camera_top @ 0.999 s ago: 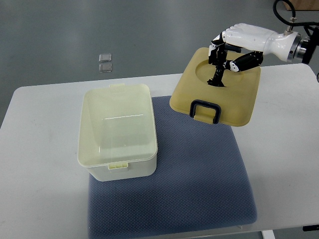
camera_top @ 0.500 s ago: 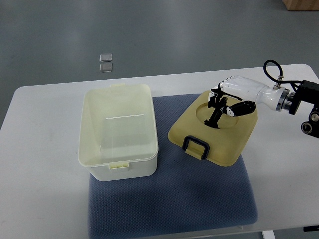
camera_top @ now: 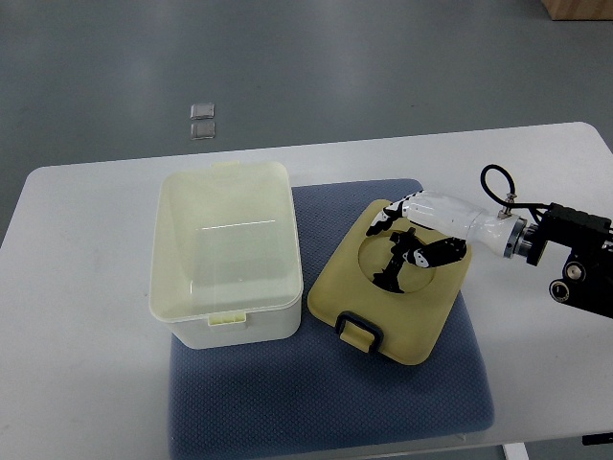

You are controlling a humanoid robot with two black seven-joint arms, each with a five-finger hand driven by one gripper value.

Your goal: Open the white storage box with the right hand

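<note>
While the white storage box (camera_top: 227, 251) stood open at the left of the blue mat (camera_top: 326, 383), its yellowish lid (camera_top: 388, 286) lay on the mat just beside it, at centre right. The right hand (camera_top: 414, 240) came from the right edge, fingers (camera_top: 397, 264) curled into the lid's round recess, letting go of it on the blue mat (camera_top: 77, 383).

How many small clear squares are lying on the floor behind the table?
2: small clear squares sit stacked one above the other on the grey floor, beyond the table's far left edge.

Single steep overhead view, robot's side
</note>
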